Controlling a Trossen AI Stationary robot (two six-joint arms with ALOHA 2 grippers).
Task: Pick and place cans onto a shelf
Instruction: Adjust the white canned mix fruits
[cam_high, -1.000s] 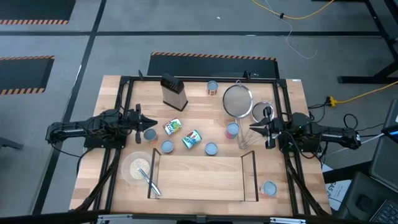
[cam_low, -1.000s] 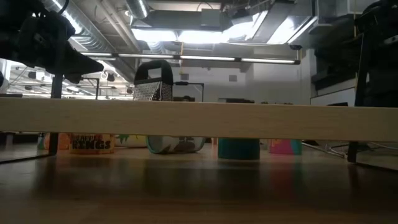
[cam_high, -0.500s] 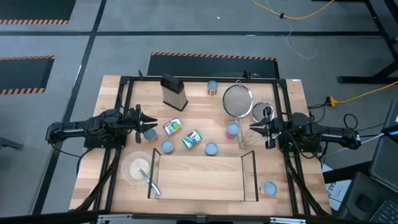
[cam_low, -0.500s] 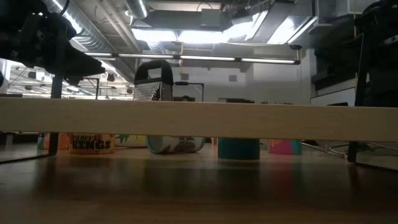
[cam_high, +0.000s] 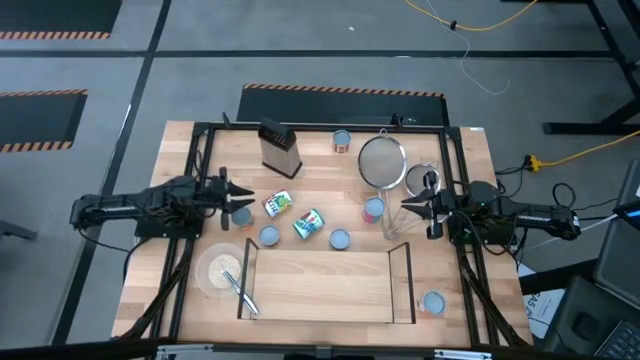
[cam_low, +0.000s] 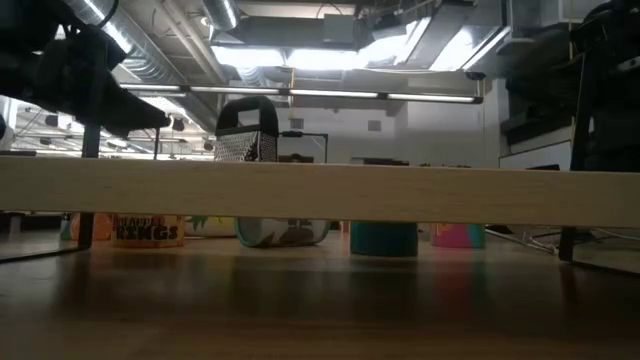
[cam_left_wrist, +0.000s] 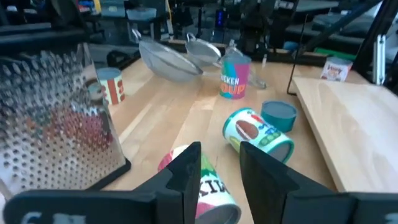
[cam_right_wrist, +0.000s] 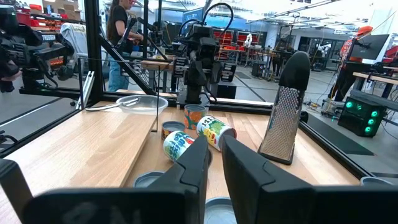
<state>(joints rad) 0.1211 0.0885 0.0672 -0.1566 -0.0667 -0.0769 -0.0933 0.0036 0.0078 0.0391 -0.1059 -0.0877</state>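
Observation:
Several cans stand or lie on the wooden table behind the shelf (cam_high: 320, 283), a low light-wood board with black uprights. Two cans lie on their sides (cam_high: 278, 204) (cam_high: 309, 223). Others stand upright (cam_high: 241, 215) (cam_high: 268, 235) (cam_high: 339, 239) (cam_high: 373, 208) (cam_high: 342, 140); one (cam_high: 432, 303) stands at the shelf's right end. My left gripper (cam_high: 245, 197) (cam_left_wrist: 221, 165) hovers open at the table's left side, pointing right, just short of the nearest lying can (cam_left_wrist: 208, 190). My right gripper (cam_high: 404, 206) (cam_right_wrist: 215, 155) hovers slightly open at the right side, pointing left, holding nothing.
A metal grater (cam_high: 278, 148) stands at the far left. Two wire strainers (cam_high: 382, 160) (cam_high: 422, 178) lie at the far right. A pale bowl with a utensil (cam_high: 220, 268) sits left of the shelf. Black frame rails (cam_high: 200, 160) run along both table sides.
My left gripper has opened its fingers while hovering in the same place. The right arm and the cans have kept still.

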